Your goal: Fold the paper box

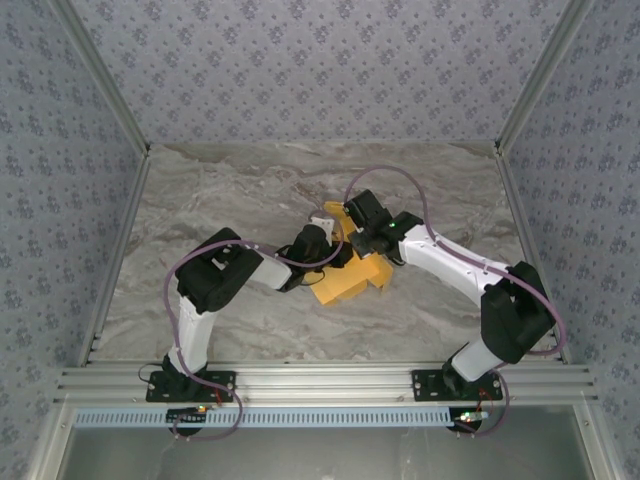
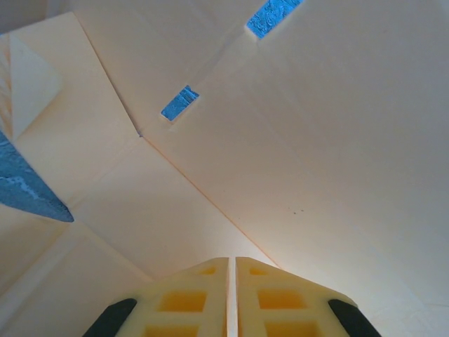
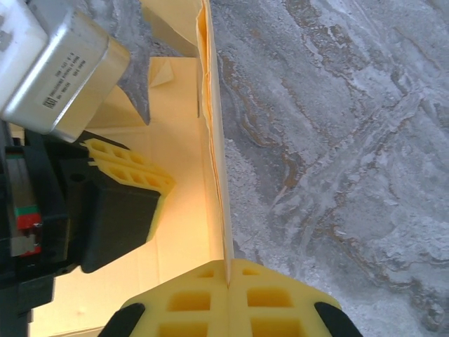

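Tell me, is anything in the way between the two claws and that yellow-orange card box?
Nothing visible. The right gripper is shut on a wall edge of the yellow-orange card box, and the slightly open left gripper sits close up to its card.

The silver module [image 3: 52,70] bears an illegible label [image 3: 64,90].

1. A grey-and-white marble-patterned tabletop [image 1: 250,190] lies flat and fills the middle of the overhead view. The right wrist view shows its veined surface close up [image 3: 337,140].
2. Wallpaper in blue-grey with a small repeating floral print covers the back wall [image 1: 320,60], the left wall [image 1: 50,180] and the right wall [image 1: 590,150], which rise from the tabletop's far and side edges.
3. A silver metal left corner post [image 1: 105,75] and right corner post [image 1: 540,75] slant up from the tabletop's far corners.
4. A ribbed silver aluminium rail [image 1: 320,378] runs along the tabletop's near edge.
5. A pale slotted strip [image 1: 320,415] lies parallel to that edge, just outside the rail.
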Controlling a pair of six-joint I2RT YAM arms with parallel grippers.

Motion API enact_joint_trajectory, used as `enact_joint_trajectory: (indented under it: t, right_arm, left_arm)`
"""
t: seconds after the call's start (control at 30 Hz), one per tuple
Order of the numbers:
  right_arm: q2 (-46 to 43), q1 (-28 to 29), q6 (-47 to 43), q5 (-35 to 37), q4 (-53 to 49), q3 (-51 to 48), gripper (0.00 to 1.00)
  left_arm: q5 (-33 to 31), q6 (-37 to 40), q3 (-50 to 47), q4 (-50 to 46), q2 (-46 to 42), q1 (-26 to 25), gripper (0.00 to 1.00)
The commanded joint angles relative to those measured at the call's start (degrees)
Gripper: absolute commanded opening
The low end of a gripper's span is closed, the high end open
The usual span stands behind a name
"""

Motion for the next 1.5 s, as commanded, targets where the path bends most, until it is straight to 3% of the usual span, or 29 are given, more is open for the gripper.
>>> enact_joint_trajectory:
  t: [0.0, 0.37, 0.6, 0.97, 1.47]
  right_arm:
    - [1.53, 0.48, -3.21, 3.99, -0.14, 0.96, 0.00]
    - [5.01, 5.10, -14.38, 23.45, 4.87, -0.07, 0.00]
    - [5.56, 7.87, -24.02, 32.84, 14.74, -3.37, 0.00]
    - [5.45, 8.48, -42.54, 34.07, 35.50, -12.38, 0.00]
    - [6.32, 7.94, -49.44, 30.89, 45.63, -16.07, 0.00]
  left_arm:
    - [0.15, -1.14, -1.94, -2.83, -1.80, -0.57, 0.12]
    - [1.66, -3.45, -5.64, -3.45, -8.87, 2.05, 0.21]
    - [2.74, -2.48, -8.79, -5.79, -14.26, 5.26, 0.29]
    - [4.62, 0.76, -13.00, -12.38, -23.83, 11.04, 0.35]
    - [2.83, 5.00, -13.13, -25.04, -34.65, 15.17, 0.38]
